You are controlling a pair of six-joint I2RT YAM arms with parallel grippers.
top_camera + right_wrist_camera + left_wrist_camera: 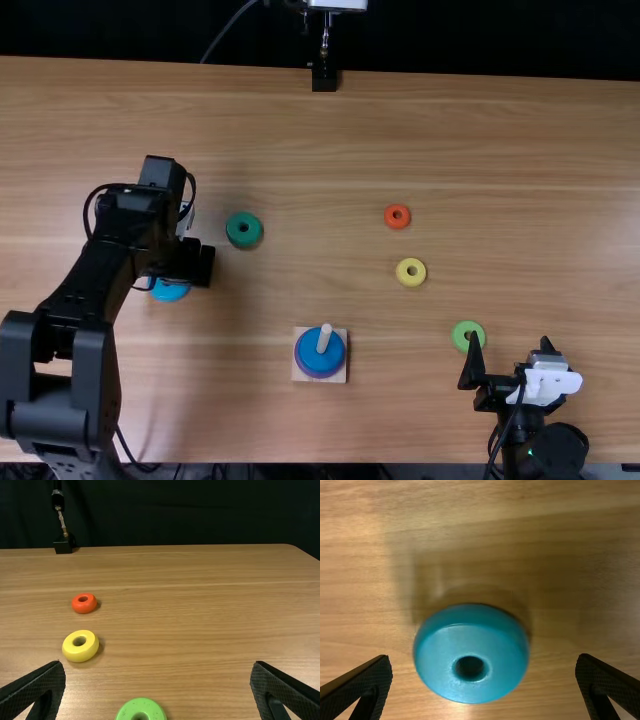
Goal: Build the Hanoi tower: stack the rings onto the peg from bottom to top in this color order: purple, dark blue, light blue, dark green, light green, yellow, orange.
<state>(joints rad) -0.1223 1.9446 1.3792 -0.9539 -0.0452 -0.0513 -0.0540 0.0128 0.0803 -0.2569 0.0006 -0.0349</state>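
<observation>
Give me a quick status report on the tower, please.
Left gripper open, over light blue ring. Right gripper open, empty. Purple and dark blue rings on peg. Nothing seen blocking peg's tip.

By the near edge of the light brown wooden table (500,150), the matte black left arm (90,275) has chunky, round-cornered links and a thin black cable (87,208) in a loop. The black right arm (526,425) bears a white wrist block (545,383), a round black housing (565,450), a small green mark (531,452). The black right gripper (509,338) has tapered, textured fingers (35,685).
</observation>
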